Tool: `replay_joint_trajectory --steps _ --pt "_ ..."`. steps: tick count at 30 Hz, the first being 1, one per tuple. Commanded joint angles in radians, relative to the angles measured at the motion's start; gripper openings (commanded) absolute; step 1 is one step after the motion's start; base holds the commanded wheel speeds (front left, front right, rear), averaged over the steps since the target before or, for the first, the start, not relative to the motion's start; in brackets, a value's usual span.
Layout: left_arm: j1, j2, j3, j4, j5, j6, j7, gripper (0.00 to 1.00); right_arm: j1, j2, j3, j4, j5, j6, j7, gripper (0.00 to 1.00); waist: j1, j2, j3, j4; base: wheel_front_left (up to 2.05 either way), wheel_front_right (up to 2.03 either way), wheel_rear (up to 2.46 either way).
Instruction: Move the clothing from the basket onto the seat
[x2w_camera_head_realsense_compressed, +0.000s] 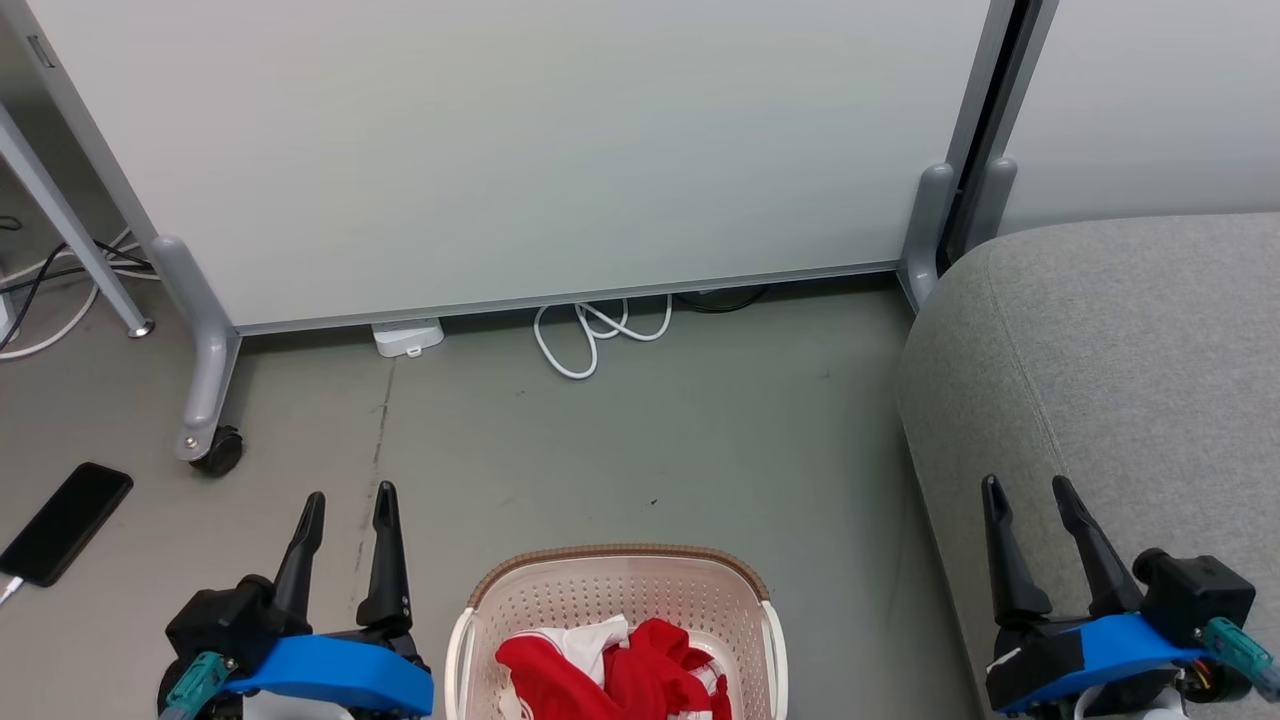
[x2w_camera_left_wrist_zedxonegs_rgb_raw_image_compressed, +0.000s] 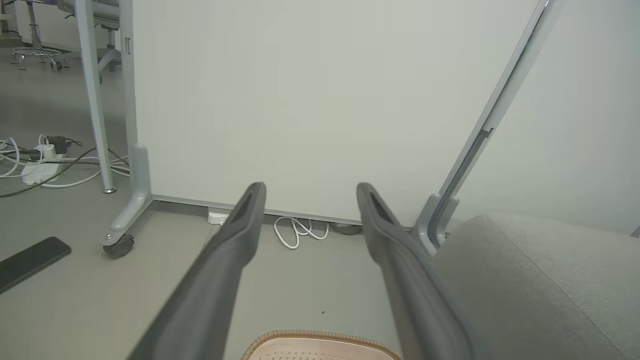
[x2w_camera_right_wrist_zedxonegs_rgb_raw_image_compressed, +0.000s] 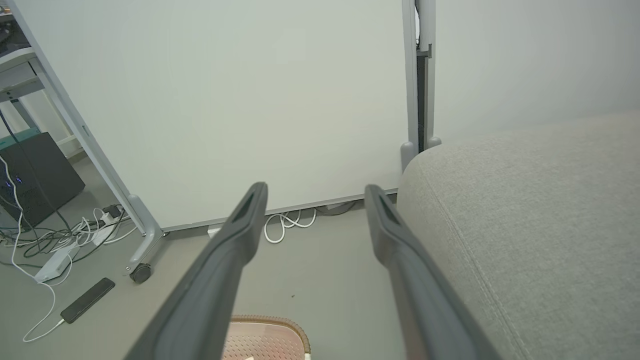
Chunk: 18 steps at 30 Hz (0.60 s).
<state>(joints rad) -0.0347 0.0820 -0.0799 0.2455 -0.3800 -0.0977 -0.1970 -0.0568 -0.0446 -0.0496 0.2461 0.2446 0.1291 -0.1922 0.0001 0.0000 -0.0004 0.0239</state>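
Note:
Red clothing (x2w_camera_head_realsense_compressed: 620, 665) with white trim lies bunched inside the cream basket (x2w_camera_head_realsense_compressed: 480, 610), which stands on the floor at the bottom centre of the head view. Its brown rim (x2w_camera_left_wrist_zedxonegs_rgb_raw_image_compressed: 320, 340) also shows in the left wrist view and as the basket rim (x2w_camera_right_wrist_zedxonegs_rgb_raw_image_compressed: 280, 325) in the right wrist view. The grey seat (x2w_camera_head_realsense_compressed: 1130, 360) fills the right side; it appears too as the seat (x2w_camera_left_wrist_zedxonegs_rgb_raw_image_compressed: 540, 280) and the seat (x2w_camera_right_wrist_zedxonegs_rgb_raw_image_compressed: 530, 225). My left gripper (x2w_camera_head_realsense_compressed: 350, 500) stands open left of the basket, empty. My right gripper (x2w_camera_head_realsense_compressed: 1030, 488) stands open over the seat's front edge, empty.
A white partition panel (x2w_camera_head_realsense_compressed: 520, 150) on castor feet (x2w_camera_head_realsense_compressed: 215, 450) closes the back. A white coiled cable (x2w_camera_head_realsense_compressed: 600, 335) and a power block (x2w_camera_head_realsense_compressed: 408, 337) lie beneath it. A black phone (x2w_camera_head_realsense_compressed: 65, 520) rests on the floor at left. More cables (x2w_camera_right_wrist_zedxonegs_rgb_raw_image_compressed: 55, 240) lie far left.

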Motion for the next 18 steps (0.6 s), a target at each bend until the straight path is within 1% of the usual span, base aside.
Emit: replay_joint_trajectory --steps 1,18 --pt "-0.017 0.001 -0.003 0.0 0.025 -0.004 -0.009 1.0 -0.015 -0.007 0.001 -0.005 -0.026 0.002 -0.01 1.0 -0.0001 0.0 0.0 0.001 0.0 0.0 0.0" --pt "-0.02 -0.003 -0.009 0.041 0.138 -0.01 -0.043 1.0 -0.01 -0.008 0.004 -0.004 -0.159 0.002 -0.043 1.0 -0.0001 0.0 -0.003 0.005 0.0 0.0 0.0"
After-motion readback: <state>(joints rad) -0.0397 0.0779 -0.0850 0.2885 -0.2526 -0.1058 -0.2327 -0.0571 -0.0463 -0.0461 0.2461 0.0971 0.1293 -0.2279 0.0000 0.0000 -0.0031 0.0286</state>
